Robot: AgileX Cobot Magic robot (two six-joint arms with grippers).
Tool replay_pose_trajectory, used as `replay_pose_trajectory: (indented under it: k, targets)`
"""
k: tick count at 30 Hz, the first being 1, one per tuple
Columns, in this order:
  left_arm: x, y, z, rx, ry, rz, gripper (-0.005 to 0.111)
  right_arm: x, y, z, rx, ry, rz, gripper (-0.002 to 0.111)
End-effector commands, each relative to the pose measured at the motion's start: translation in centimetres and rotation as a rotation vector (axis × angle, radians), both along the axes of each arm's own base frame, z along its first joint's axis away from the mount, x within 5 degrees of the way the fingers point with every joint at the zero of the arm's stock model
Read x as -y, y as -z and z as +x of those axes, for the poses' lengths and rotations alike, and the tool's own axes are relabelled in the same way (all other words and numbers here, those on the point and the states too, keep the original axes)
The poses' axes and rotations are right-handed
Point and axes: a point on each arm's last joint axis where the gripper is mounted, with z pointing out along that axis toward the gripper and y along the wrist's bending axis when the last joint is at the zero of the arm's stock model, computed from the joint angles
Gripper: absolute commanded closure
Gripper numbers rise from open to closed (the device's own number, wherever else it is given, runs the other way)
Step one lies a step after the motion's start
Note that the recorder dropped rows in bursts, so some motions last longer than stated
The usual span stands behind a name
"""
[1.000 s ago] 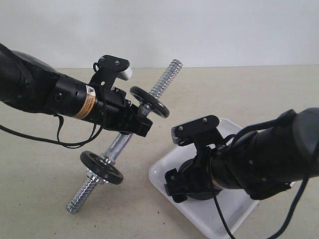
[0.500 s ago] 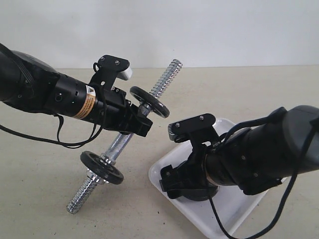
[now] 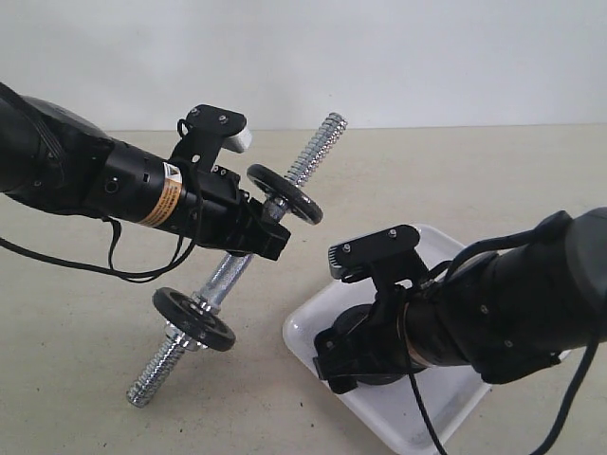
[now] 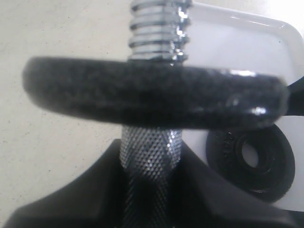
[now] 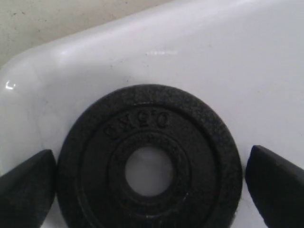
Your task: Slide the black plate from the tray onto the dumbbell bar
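Observation:
The black plate (image 5: 149, 161) lies flat in the white tray (image 5: 190, 57), hub ring and centre hole facing up. My right gripper (image 5: 149, 187) is open, with one finger on each side of the plate; in the exterior view it (image 3: 340, 365) hangs low over the tray (image 3: 436, 403) and covers the plate. The dumbbell bar (image 3: 228, 270) is held slanted above the table, its free threaded end (image 3: 321, 140) pointing up and away. My left gripper (image 3: 270, 242) is shut on the bar's knurled middle (image 4: 149, 152). The plate (image 4: 256, 159) also shows in the left wrist view.
Two black discs sit fixed on the bar, one just above the left gripper (image 3: 285, 194) and one near the lower end (image 3: 194, 318). The lower threaded end (image 3: 152, 379) hangs close to the beige table. The tray's near corner (image 3: 296, 334) lies beside the bar.
The right gripper shifted a little left over the tray, then came back and now sits slightly lower over the plate. The left arm and the bar have not moved.

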Motion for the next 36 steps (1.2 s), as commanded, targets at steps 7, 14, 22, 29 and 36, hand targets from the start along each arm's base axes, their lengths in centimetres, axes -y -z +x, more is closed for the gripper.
replay_pose_trajectory:
  k: [7,14,22,29,36]
  targets:
    - [0.48,-3.24,-0.24,0.024,0.016,-0.108,0.102,0.59,1.71,-1.13,-0.08,-0.012,-0.02,0.003]
    - [0.48,-3.24,-0.24,0.024,0.016,-0.108,0.102,0.56,1.71,-1.15,-0.084,-0.007,-0.013,0.003]
    - [0.48,-3.24,-0.24,0.024,0.016,-0.108,0.102,0.56,1.71,-1.15,-0.084,-0.007,-0.013,0.003]
    - [0.48,-3.24,-0.24,0.024,0.016,-0.108,0.102,0.52,1.72,-1.2,-0.092,0.003,-0.003,0.003]
    - [0.48,-3.24,-0.24,0.024,0.016,-0.108,0.102,0.53,1.72,-1.18,-0.091,0.005,-0.004,0.003]
